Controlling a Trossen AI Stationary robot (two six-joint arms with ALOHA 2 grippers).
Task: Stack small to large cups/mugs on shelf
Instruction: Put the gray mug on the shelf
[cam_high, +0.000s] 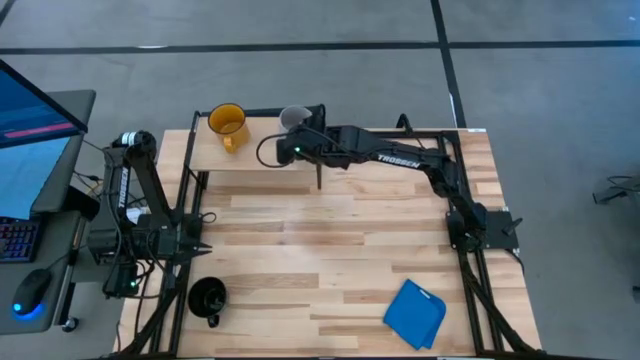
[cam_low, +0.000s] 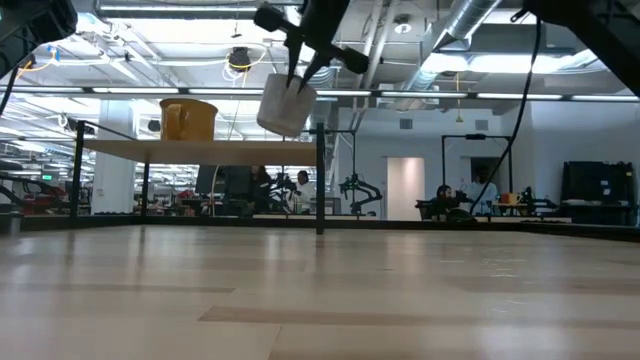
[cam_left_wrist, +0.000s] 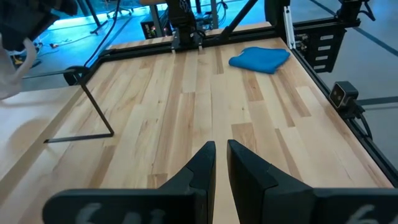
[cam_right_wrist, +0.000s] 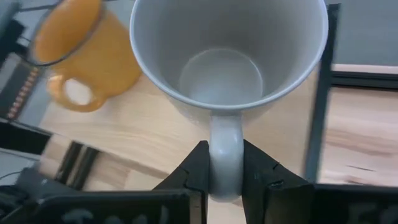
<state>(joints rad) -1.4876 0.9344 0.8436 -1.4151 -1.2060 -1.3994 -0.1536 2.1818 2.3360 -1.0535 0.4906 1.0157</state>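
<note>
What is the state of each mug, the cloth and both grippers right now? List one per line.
Yellow mug: upright on the shelf, empty.
Grey mug: held by its handle, lifted above the shelf, tilted.
Black mug: on the table, free.
Blue cloth: folded, lying on the table.
Right gripper: shut on the grey mug's handle.
Left gripper: shut, empty, above the table.

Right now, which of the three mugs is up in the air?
The pale grey-white mug: the right gripper holds it by its handle above the shelf. The yellow-orange mug stands on the shelf; the black mug sits on the table.
</note>
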